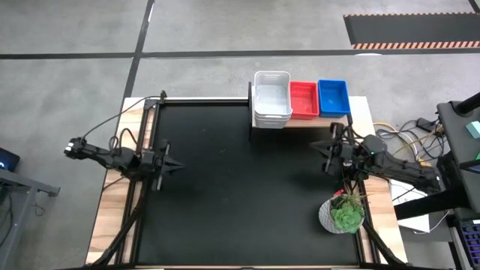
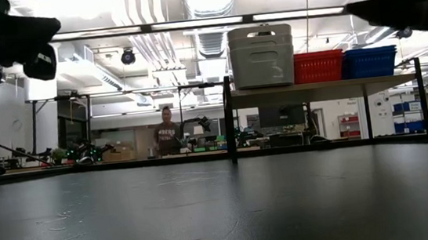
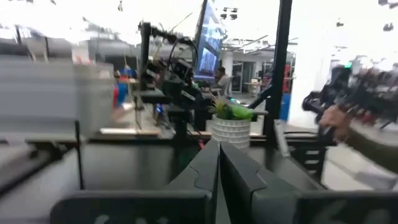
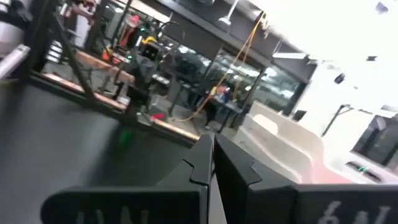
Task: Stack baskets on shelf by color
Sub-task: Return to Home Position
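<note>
Hanging closed and empty, left end effector (image 1: 176, 166) and right end effector (image 1: 316, 148) are flanking the clear middle of the bench (image 1: 240, 202); baskets (image 1: 303, 100) are nesting on the far-edge shelf (image 2: 321, 88), counts unclear.

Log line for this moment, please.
shelf: white stack, red stack, blue stack side by side | left gripper: shut, empty, left side | right gripper: shut, empty, right side

No words or nos. can be read anywhere: the person (image 2: 168, 137) far back in the room has pale letters on the shirt, too small to tell, & the white baskets (image 2: 261, 56) show a small unclear mark.
</note>
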